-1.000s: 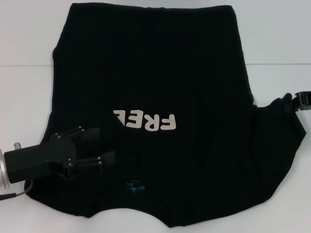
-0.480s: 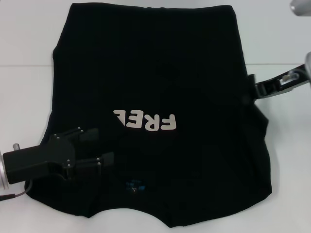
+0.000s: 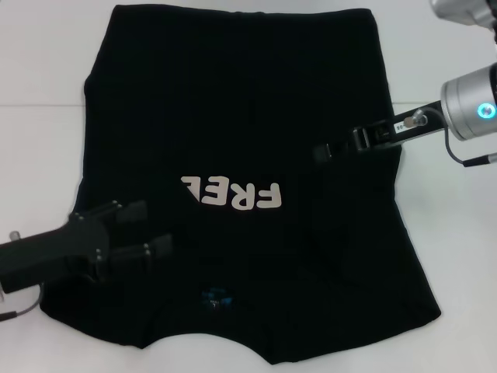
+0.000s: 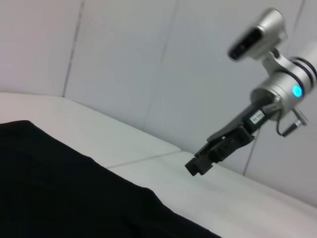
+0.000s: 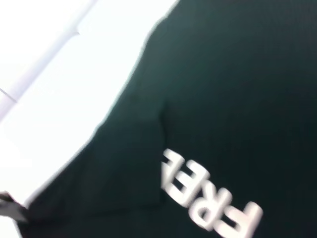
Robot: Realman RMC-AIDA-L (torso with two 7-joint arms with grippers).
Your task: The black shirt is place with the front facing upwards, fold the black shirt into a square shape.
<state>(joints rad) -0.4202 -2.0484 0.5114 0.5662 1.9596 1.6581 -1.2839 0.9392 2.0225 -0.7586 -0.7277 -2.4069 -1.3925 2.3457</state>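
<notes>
Large black soft-cloth T-shirt point(image 3: 241, 116) spread flat on white table point(image 3: 39, 54), front up, white block letters "FRE" point(image 3: 233, 194) visible, small blue neck label point(image 3: 215, 298) near front edge. Left gripper point(image 3: 151, 231) raised over left sleeve area, fingers parted, nothing between them. Right gripper point(image 3: 326, 151) above right side of shirt, raised clear; finger state: cannot tell.

From the head we look down on the whole black shirt point(image 3: 241, 179) spread over the desk point(image 3: 39, 62). Our left wrist camera faces across the cloth toward the right hand point(image 4: 198, 166). Our right wrist camera looks down close on the lettering.
</notes>
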